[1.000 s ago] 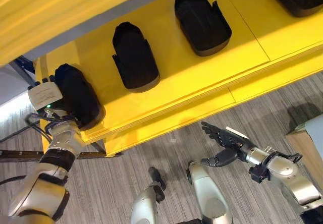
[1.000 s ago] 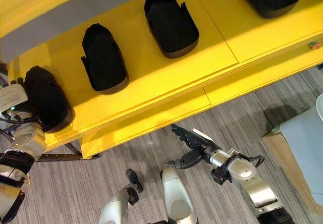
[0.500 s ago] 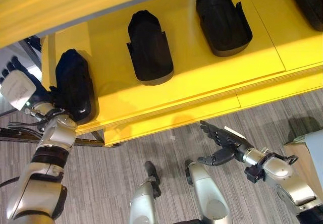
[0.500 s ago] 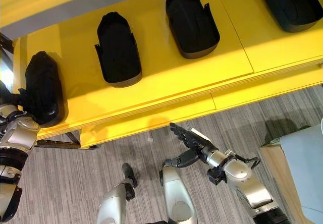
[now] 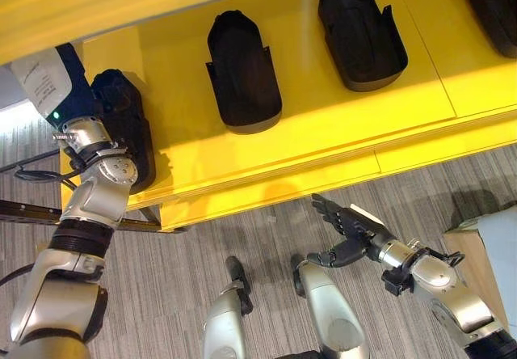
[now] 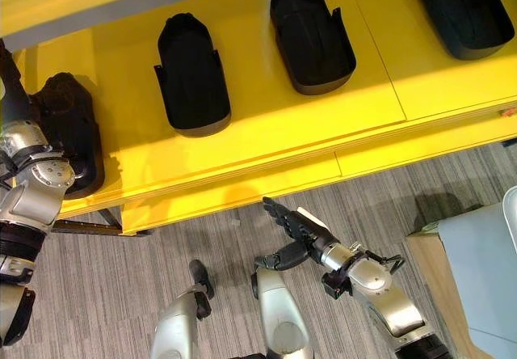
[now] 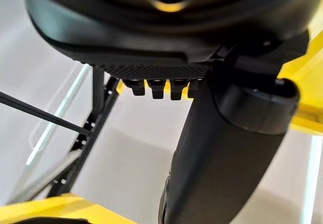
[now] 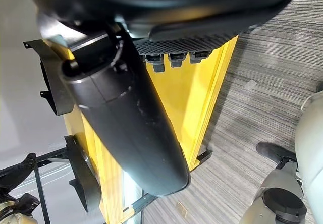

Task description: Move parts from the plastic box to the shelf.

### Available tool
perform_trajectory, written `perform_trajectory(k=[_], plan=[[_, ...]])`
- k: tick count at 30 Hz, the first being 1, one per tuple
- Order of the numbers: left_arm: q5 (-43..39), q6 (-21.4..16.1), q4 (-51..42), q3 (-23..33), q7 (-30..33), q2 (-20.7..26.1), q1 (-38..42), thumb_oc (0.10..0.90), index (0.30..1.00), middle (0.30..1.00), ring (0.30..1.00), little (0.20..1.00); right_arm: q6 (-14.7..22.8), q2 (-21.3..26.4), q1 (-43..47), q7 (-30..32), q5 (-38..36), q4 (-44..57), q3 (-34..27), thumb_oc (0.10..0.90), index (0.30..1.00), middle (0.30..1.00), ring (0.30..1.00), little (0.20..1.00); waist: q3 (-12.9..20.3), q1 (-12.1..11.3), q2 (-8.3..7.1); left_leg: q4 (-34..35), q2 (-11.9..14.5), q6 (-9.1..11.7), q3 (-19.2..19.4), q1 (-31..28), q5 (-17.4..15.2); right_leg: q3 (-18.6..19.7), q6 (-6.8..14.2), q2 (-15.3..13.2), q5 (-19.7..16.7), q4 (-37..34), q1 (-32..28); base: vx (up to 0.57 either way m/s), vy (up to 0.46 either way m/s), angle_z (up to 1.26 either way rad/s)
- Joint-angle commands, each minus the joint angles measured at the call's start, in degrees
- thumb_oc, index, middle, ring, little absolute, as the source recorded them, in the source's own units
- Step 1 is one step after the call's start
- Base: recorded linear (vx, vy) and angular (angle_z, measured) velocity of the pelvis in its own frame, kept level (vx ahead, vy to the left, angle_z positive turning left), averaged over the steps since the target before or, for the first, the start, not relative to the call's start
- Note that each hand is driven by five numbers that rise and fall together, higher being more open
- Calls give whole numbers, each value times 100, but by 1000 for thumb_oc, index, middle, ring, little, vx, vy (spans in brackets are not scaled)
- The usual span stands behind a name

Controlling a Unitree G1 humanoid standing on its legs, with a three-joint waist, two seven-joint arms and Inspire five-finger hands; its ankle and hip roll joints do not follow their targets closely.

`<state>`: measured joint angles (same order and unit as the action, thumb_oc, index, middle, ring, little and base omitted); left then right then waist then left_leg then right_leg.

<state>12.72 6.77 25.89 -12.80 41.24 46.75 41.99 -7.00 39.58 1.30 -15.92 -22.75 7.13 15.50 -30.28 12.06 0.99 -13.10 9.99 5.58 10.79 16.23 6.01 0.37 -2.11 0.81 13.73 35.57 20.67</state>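
Note:
Several black moulded parts lie on the yellow shelf [image 5: 323,145]: one at its left end [image 5: 123,128], a second [image 5: 242,72], a third [image 5: 361,23] and a fourth at the top right [image 6: 462,11]. My left hand [image 5: 69,92] stands just left of the end part, lifted off it, with nothing in it. Its wrist view shows straight fingers [image 7: 161,88] and a free thumb [image 7: 227,148]. My right hand [image 5: 347,225] hovers open over the floor, below the shelf's front edge, fingers spread and empty.
A grey-blue plastic box [image 6: 485,254] rests on a wooden surface [image 5: 472,250] at the right edge. The shelf's black frame bar [image 5: 24,212] runs along the floor at the left. Grey striped floor [image 5: 420,189] lies in front of the shelf.
My left hand has risen beside the leftmost part. The camera view has shifted. The right hand has hardly moved.

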Motion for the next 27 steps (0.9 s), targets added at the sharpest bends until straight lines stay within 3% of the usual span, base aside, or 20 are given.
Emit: perform_trajectory(k=[1,4,5,15,21,27], plan=[[459,-838,-661,-34,-426,842,398,900,1000,1000,1000,1000,695,-301,349,53,-382,416,-34,900,1000,1000,1000,1000,309,-23,-153,-419,-17,-260,-100,-6,-581,-257,208,-434,-157,-283,-178,-19,-35,1],[97,-1158,-1188,265,-1027,942,-74,900,1000,1000,1000,1000,738,-323,263,69,-368,420,-168,900,1000,1000,1000,1000,281,-91,-112,-400,-41,-264,-132,-24,-595,-276,210,-445,-143,-298,-192,-7,-11,0],[-253,-1486,-1712,771,-1586,979,-849,900,1000,1000,1000,1000,759,-407,141,61,-256,423,-311,900,1000,1000,1000,1000,245,-181,-54,-414,-85,-269,-174,-40,-628,-283,208,-477,-77,-245,-209,-34,8,0],[98,-2374,-3077,2204,-2500,998,-3268,900,1000,1000,1000,1000,996,-525,-213,84,-45,387,-613,900,1000,1000,1000,1000,277,-570,171,-144,-202,-285,-355,-81,-541,-478,194,-532,-40,-415,-306,-10,-4,5],[491,-2451,-3346,2698,-2546,1061,-3948,900,1000,1000,1000,1000,1086,-541,-314,197,-21,325,-685,900,1000,1000,1000,1000,302,-725,243,-36,-256,-280,-415,-101,-488,-600,216,-571,-47,-506,-372,-13,-13,13],[1128,-2173,-3145,2737,-2087,1262,-4134,900,1000,1000,1000,1000,1116,-446,-310,224,-90,317,-644,900,1000,1000,1000,1000,334,-724,262,32,-248,-266,-384,-139,-455,-637,238,-583,-47,-510,-373,-3,1,1]])
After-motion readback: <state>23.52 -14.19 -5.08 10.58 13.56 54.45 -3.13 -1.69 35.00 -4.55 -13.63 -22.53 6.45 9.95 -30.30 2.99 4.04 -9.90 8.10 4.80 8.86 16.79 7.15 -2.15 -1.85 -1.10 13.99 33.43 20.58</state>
